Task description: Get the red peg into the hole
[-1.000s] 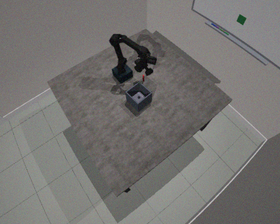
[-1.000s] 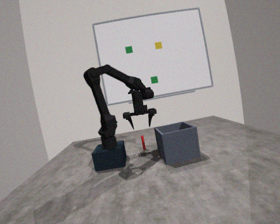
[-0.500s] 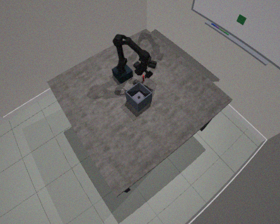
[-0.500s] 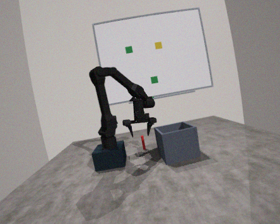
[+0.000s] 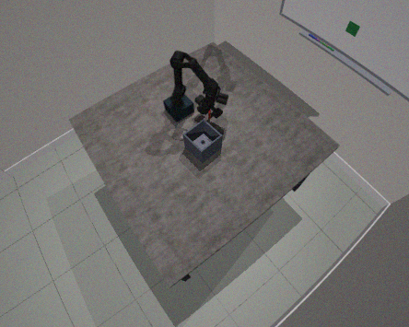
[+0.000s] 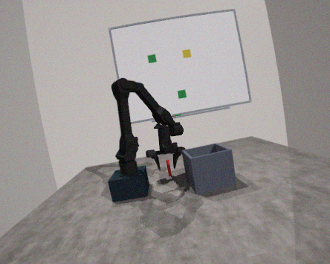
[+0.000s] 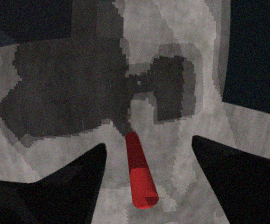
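The red peg [image 5: 210, 114] [image 6: 169, 168] [image 7: 143, 180] stands upright on the table, beside the box. My gripper [image 5: 209, 117] [image 6: 167, 168] [image 7: 149, 145] points down over it and is open. The peg stands between the two fingers, with a gap to each in the wrist view; neither finger touches it. The grey-blue open box [image 5: 211, 153] [image 6: 212, 175] stands close by on the table. Inside, the light plate [image 5: 208, 141] with its dark hole [image 5: 203, 142] shows at the bottom in the top view; the hole looks empty. In the exterior view the walls hide the plate.
The arm's dark blue base block [image 5: 180, 109] [image 6: 128, 186] stands on the grey table [image 5: 244, 175] [image 6: 100, 234], on the other side of the gripper from the box. The box's near wall rises close beside one finger in the exterior view. Arm shadows fall around the peg.
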Robot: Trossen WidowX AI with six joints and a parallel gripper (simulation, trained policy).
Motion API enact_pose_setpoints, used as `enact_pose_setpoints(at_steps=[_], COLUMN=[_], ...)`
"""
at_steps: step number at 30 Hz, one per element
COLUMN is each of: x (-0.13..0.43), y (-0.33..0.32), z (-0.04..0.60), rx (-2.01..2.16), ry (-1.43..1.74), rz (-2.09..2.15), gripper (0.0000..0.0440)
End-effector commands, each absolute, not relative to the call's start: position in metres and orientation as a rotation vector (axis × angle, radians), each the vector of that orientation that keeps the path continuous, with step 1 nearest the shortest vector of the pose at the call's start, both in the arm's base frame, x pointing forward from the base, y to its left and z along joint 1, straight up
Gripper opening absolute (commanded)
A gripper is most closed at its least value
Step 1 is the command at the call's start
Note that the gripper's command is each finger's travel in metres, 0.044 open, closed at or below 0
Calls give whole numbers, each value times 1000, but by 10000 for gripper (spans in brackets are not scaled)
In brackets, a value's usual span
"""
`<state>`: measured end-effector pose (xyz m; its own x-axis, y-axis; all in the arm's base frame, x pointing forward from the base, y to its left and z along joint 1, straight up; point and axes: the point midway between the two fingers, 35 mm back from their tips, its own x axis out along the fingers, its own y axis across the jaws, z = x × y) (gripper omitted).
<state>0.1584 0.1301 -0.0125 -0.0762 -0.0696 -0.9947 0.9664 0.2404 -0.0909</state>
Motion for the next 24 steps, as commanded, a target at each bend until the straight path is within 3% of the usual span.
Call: enact_pose_setpoints(at_steps=[1,9,12,24], x=[159,165,167,184], y=[131,143,147,159], z=[-23,-35,-38,-17], rx=[931,924,923,1008], ry=[1334,1357,1366,1333], rz=[-1107,-1052,-1029,-976], gripper=[248,50,0,0])
